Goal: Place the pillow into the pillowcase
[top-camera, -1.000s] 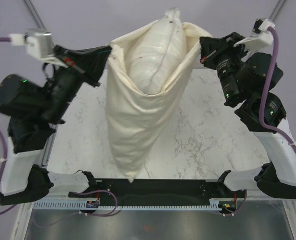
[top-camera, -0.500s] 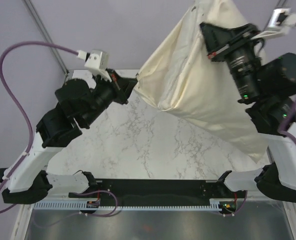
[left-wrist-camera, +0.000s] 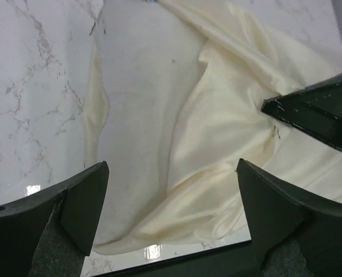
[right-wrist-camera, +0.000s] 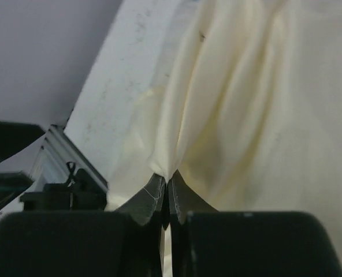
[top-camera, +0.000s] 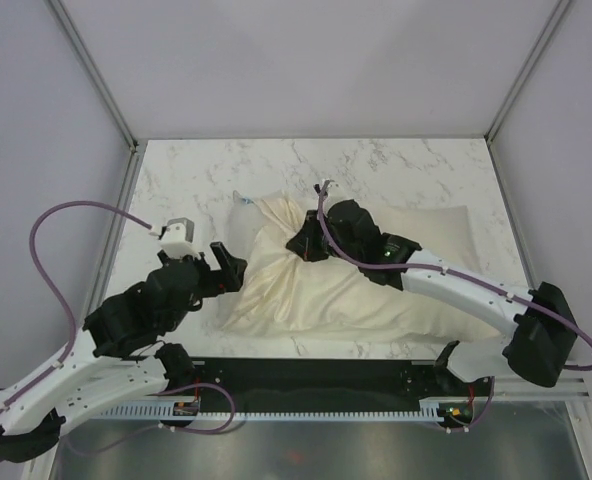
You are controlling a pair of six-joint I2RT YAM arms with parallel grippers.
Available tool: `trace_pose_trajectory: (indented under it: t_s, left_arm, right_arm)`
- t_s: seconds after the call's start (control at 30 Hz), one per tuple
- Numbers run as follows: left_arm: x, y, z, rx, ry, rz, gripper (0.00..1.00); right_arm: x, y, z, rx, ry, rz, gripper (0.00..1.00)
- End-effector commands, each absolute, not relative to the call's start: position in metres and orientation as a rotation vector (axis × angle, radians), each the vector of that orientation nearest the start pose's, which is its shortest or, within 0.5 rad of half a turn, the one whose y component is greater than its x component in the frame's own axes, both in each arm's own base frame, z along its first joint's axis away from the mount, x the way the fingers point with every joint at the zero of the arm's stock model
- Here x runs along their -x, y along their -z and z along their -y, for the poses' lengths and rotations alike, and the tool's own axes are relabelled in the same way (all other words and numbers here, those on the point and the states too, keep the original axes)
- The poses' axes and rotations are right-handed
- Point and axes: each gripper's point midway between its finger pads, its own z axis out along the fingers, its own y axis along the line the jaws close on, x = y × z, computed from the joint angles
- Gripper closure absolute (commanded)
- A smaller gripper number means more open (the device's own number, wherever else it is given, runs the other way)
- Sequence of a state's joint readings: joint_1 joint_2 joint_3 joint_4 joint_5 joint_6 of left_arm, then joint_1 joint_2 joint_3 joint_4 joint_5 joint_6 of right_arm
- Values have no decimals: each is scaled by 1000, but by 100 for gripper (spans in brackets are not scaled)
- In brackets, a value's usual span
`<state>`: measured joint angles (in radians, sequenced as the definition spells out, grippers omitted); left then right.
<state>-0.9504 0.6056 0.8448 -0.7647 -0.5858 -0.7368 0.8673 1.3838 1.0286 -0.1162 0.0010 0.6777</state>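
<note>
Right gripper is pinching the pillowcase tight; left gripper is gaping, empty. Pillow is poking out, so a tug risks baring it.

The white marble table bears the wrinkled cream pillowcase.

pillowcase lies on the table, from the middle out to the r side. pillow is in it, w/ one end poking out at the l. my r claw sits on top of the pillowcase near that l end. my l claw is just l of it, nearer the front edge, over the pillow end.
</note>
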Motion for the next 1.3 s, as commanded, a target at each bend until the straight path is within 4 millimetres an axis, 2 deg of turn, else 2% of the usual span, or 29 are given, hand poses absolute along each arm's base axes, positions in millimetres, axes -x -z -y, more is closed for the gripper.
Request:
trace_pose_trajectory:
  t_s: [0.0, 0.1, 0.17, 0.23, 0.27, 0.3, 0.33, 0.4, 0.47, 0.5, 0.57, 0.6, 0.67, 0.7, 0.73, 0.8, 0.83, 0.87, 0.9, 0.93, 1.0, 1.03, 1.07, 1.1, 1.13, 1.17, 1.2, 1.27]
  left_arm:
    - [-191, -280, 110, 305, 471, -1909, 0]
    - [-193, -283, 109, 308, 454, -1906, 0]
    - [-195, -282, 111, 306, 440, -1912, 0]
    - [-197, -282, 111, 308, 429, -1913, 0]
    - [-198, -283, 113, 308, 425, -1914, 0]
    - [-199, -283, 113, 303, 419, -1917, 0]
    - [-200, -284, 113, 302, 410, -1916, 0]
    - [-202, -282, 113, 289, 385, -1920, 0]
    - [-205, -281, 109, 301, 358, -1918, 0]
    - [-207, -277, 109, 296, 328, -1929, 0]
    - [-216, -269, 100, 326, 252, -1941, 0]
    - [-223, -260, 98, 338, 205, -1963, 0]
    - [-236, -245, 88, 370, 132, -2010, 0]
    - [-244, -243, 90, 377, 143, -2015, 0]
    - [-255, -228, 91, 395, 155, -2078, 0]
    - [-272, -218, 98, 392, 220, -2118, 0]
    - [-278, -210, 101, 408, 283, -2167, 0]
    - [-284, -196, 104, 423, 291, -2215, 2]
    - [-291, -196, 109, 434, 333, -2211, 5]
    - [-291, -189, 118, 424, 397, -2238, 9]
    - [-295, -185, 132, 419, 484, -2237, 29]
    - [-298, -184, 141, 403, 545, -2219, 40]
    - [-300, -183, 142, 410, 561, -2210, 68]
    - [-301, -181, 142, 419, 566, -2206, 82]
    - [-306, -178, 133, 464, 542, -2196, 95]
    - [-309, -177, 128, 508, 540, -2191, 98]
    - [-316, -172, 110, 584, 522, -2186, 98]
    - [-325, -168, 91, 690, 527, -2164, 98]
  right_arm:
    - [-234, -316, -366, 334, -1122, -1868, 90]
    - [-214, -342, -372, 422, -1169, -1792, 85]
    - [-209, -360, -369, 438, -1190, -1749, 99]
    - [-207, -374, -368, 453, -1204, -1713, 98]
    - [-205, -385, -367, 465, -1211, -1683, 93]
    - [-202, -393, -365, 471, -1218, -1663, 63]
    - [-202, -398, -361, 465, -1202, -1664, 48]
    - [-204, -403, -348, 441, -1152, -1665, 40]
    - [-219, -389, -325, 345, -1011, -1728, 40]
    - [-220, -393, -310, 305, -967, -1724, 39]
    - [-229, -374, -285, 224, -832, -1771, 37]
    - [-228, -376, -271, 185, -809, -1765, 32]
    - [-231, -359, -249, 129, -710, -1811, 26]
    - [-236, -358, -231, 65, -649, -1806, 22]
    - [-240, -347, -215, 28, -570, -1840, 20]
    - [-251, -334, -193, -31, -466, -1875, 17]
    - [-262, -321, -170, -89, -378, -1921, 17]
    - [-272, -306, -161, -114, -314, -1969, 16]
    - [-279, -295, -150, -138, -274, -2012, 15]
    - [-290, -280, -117, -223, -172, -2057, 15]
    - [-297, -264, -95, -292, -136, -2092, 15]
    - [-301, -251, -76, -363, -133, -2107, 14]
    - [-298, -253, -65, -407, -148, -2079, 14]
    - [-297, -249, -56, -443, -150, -2070, 13]
    - [-297, -237, -41, -505, -136, -2068, 14]
    - [-295, -238, -33, -546, -142, -2045, 13]
    - [-293, -227, -26, -572, -127, -2052, 14]
    - [-290, -222, -9, -648, -119, -2034, 13]
